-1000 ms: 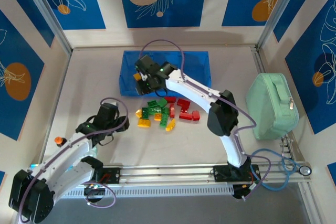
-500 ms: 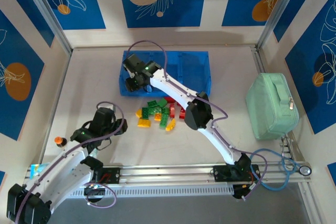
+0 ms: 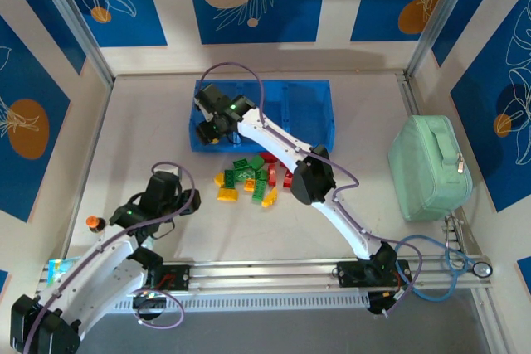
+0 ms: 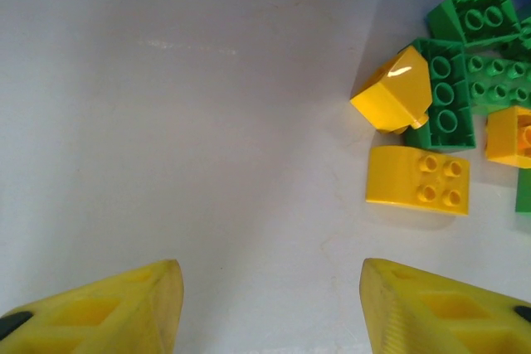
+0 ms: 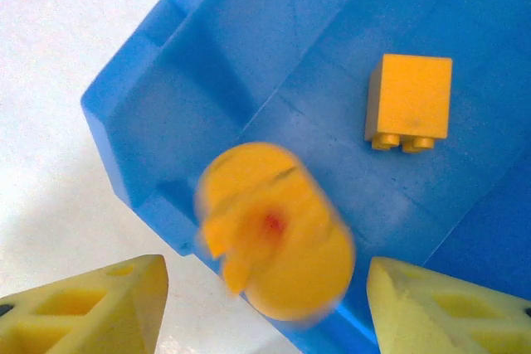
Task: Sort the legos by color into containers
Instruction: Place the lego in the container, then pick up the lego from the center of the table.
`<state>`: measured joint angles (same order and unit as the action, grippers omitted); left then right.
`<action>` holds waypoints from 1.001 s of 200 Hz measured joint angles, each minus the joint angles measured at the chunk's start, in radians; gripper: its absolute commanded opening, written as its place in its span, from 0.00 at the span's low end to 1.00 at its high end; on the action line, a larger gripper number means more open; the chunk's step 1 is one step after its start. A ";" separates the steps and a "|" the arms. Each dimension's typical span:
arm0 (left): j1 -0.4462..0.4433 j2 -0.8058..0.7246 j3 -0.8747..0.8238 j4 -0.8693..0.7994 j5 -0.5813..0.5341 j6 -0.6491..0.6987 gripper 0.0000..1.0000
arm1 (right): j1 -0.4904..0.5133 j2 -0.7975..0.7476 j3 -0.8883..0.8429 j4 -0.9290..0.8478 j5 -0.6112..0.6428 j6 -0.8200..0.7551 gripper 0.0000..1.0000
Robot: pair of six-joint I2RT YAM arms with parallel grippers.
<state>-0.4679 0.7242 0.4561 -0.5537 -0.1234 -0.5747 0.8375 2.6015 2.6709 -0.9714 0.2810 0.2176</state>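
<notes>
The blue tray (image 3: 290,113) lies at the back of the table. My right gripper (image 3: 209,128) hangs over its left compartment, by the near left corner. In the right wrist view my right gripper (image 5: 265,304) is open, and a blurred yellow-orange piece (image 5: 274,230) sits loose between the spread fingers without touching them. One yellow-orange brick (image 5: 408,99) lies on the tray floor (image 5: 249,64). The lego pile (image 3: 253,176) of green, yellow and red bricks lies mid-table. My left gripper (image 4: 270,308) stands open over bare table, left of a yellow brick (image 4: 419,181) and green bricks (image 4: 448,93).
A mint-green zippered case (image 3: 431,167) stands at the right edge. The right arm's elbow (image 3: 311,180) hangs over the red bricks at the right of the pile. An orange knob (image 3: 94,222) sits near the left arm. Bare table lies left of the pile.
My right gripper moved left over the tray's left compartment and opened; the orange piece it carried is now loose and blurred. My left arm barely moved.
</notes>
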 measured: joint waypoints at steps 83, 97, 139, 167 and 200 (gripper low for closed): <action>-0.017 0.047 0.065 -0.011 0.007 0.008 0.61 | 0.000 -0.087 -0.035 -0.023 0.039 0.012 0.70; -0.021 0.072 0.074 -0.011 0.014 0.013 0.62 | 0.000 -0.167 -0.115 -0.020 0.047 0.019 0.70; -0.052 0.208 0.116 0.023 0.048 0.034 0.65 | -0.006 -0.521 -0.537 0.071 0.068 0.045 0.81; -0.091 0.299 0.145 0.060 0.060 0.034 0.67 | -0.033 -0.736 -0.816 0.152 0.068 0.076 0.84; -0.127 0.422 0.194 0.097 0.064 0.034 0.68 | -0.098 -0.893 -1.080 0.221 0.070 0.129 0.84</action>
<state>-0.5949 1.1465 0.6502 -0.4564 -0.0593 -0.5411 0.7399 1.7088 1.5909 -0.7506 0.3511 0.3462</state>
